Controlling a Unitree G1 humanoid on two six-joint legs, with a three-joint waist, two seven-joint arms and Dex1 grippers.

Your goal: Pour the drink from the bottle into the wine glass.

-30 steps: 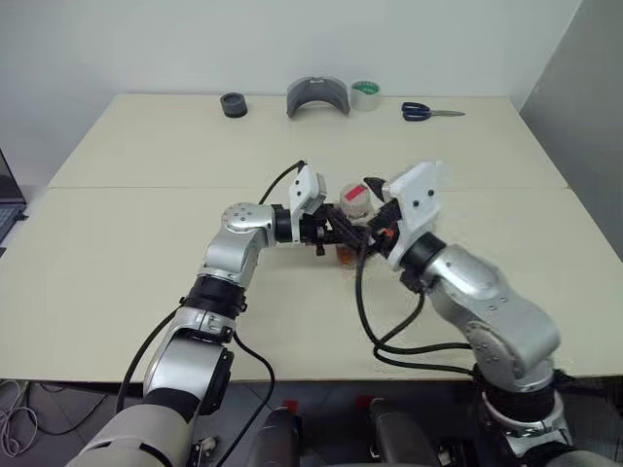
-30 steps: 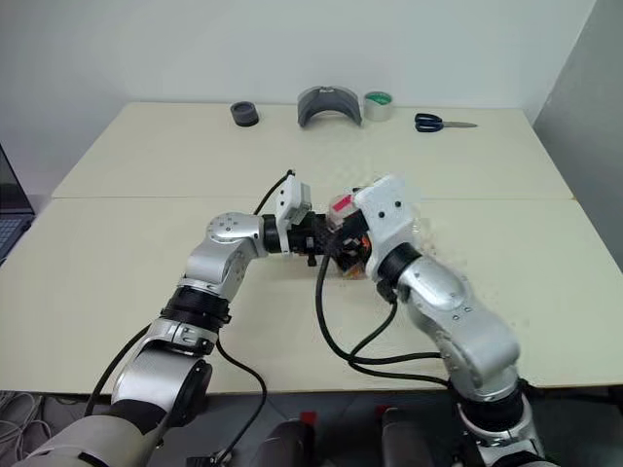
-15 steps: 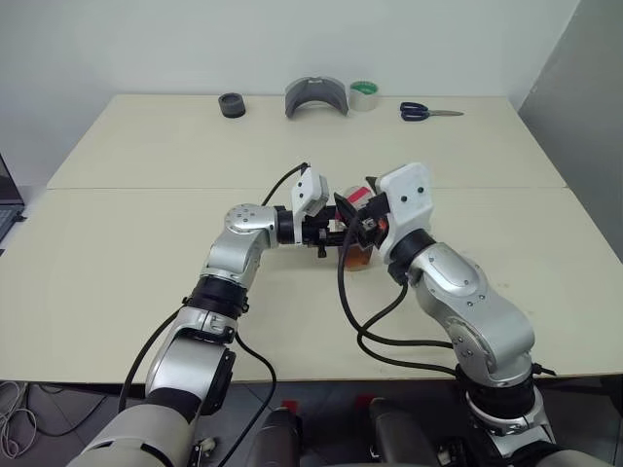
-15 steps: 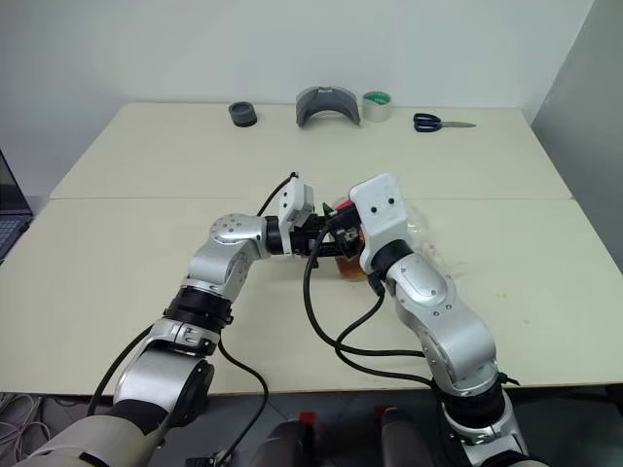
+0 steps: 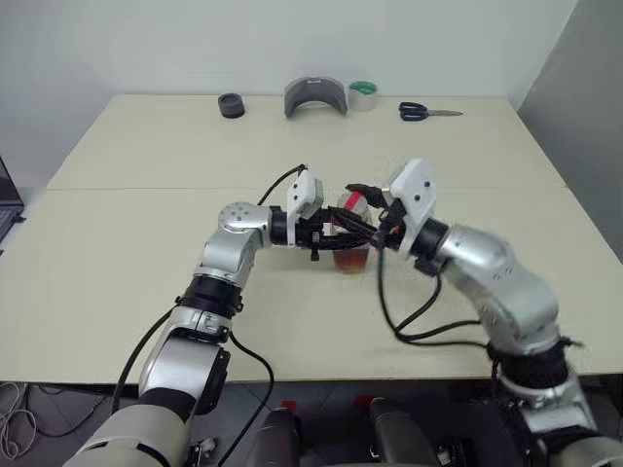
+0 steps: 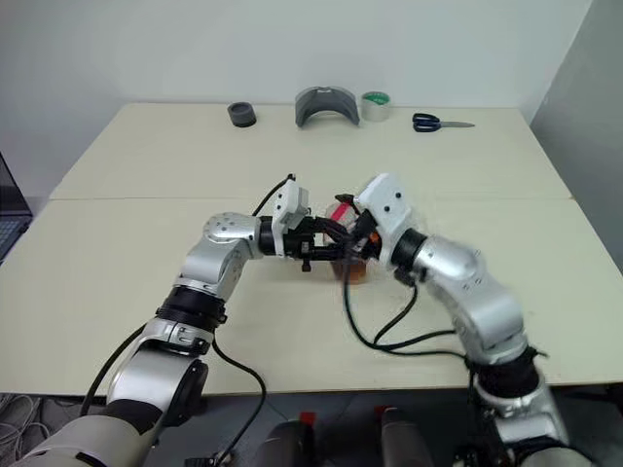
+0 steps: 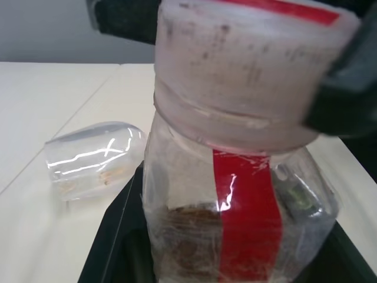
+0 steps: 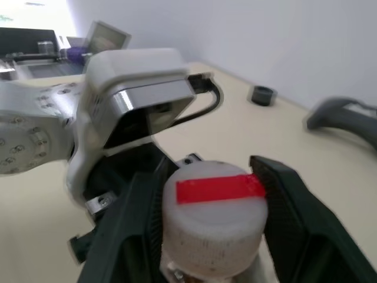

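A small clear bottle [image 5: 351, 243] with a red label strip stands upright over the middle of the table. The reddish-brown drink [image 5: 352, 260] fills its lower part. From the left, my left gripper [image 5: 336, 236] is shut on the bottle's body. My right gripper [image 5: 358, 202] comes in from the right at cap height. Its fingers [image 8: 141, 218] press on both sides of the white cap [image 8: 213, 203] with its red stripe. The wine glass [image 7: 88, 156] shows as a clear rounded bowl just beyond the bottle in the left wrist view, and its stem is hidden.
Along the table's far edge sit a black tape roll [image 5: 232, 105], a grey curved object [image 5: 316, 96], a green tape roll [image 5: 364, 94] and blue scissors [image 5: 425, 111]. A laptop [image 5: 4, 199] stands off the left edge. A seam [image 5: 146, 188] crosses the table.
My right gripper has gone from wide open to shut around the cap, and its arm has swung out to the right. The left gripper and the bottle have stayed in place.
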